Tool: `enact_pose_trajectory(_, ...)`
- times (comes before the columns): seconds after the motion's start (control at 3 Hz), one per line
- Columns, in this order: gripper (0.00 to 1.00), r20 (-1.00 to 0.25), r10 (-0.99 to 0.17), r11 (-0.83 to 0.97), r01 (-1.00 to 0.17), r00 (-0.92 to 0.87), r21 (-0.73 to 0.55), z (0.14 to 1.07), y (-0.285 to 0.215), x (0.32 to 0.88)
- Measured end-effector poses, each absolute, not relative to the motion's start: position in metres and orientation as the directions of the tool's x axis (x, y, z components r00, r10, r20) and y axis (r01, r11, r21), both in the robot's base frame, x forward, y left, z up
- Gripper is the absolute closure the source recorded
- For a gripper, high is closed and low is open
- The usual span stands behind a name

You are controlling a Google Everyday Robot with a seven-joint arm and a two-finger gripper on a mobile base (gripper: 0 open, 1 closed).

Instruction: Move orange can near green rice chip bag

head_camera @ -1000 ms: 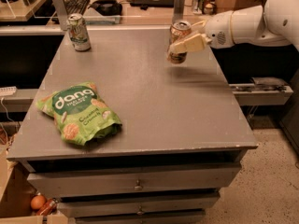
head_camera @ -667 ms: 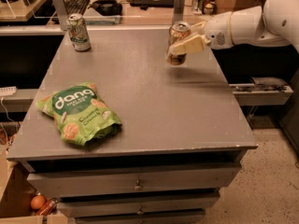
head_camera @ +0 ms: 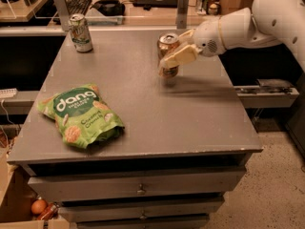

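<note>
The orange can (head_camera: 167, 46), slim and orange-tan with a silver top, is upright over the far middle of the grey table (head_camera: 200, 123). My gripper (head_camera: 175, 54) comes in from the right on a white arm and is shut on the can, one pale finger (head_camera: 178, 57) across its front. The can's base is a little above the tabletop. The green rice chip bag (head_camera: 81, 116), bright green with white "dang" lettering, lies flat at the front left, well apart from the can.
A white-and-green can (head_camera: 80, 32) stands at the table's far left corner. Behind the table is a desk with a keyboard (head_camera: 78, 3) and other items. Drawers (head_camera: 138, 187) run below the tabletop. A shelf (head_camera: 267, 89) juts out at the right.
My gripper has carried the orange can a little to the left, towards the table's middle. The bag and the other can have not moved.
</note>
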State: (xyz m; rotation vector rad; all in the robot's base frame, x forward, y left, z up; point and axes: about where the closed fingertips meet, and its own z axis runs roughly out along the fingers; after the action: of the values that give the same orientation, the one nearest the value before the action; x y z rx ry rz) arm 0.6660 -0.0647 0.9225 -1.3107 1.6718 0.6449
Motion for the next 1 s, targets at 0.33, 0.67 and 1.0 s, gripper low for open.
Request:
enact_pose_trajectory(0.33,1.0,-0.853,-0.521,0.241,-0.966,-0.042,-0.099,0.906,-0.045,0.645)
enact_pose_trajectory(0.67,1.0,-0.851,-0.523,0.184,-0.981,-0.04,-0.067,0.898,-0.026,0.622)
enact_pose_trajectory(1.0,1.0,-0.869,-0.494,0.114,-0.993,-0.027,-0.033,0.899,-0.001,0.596)
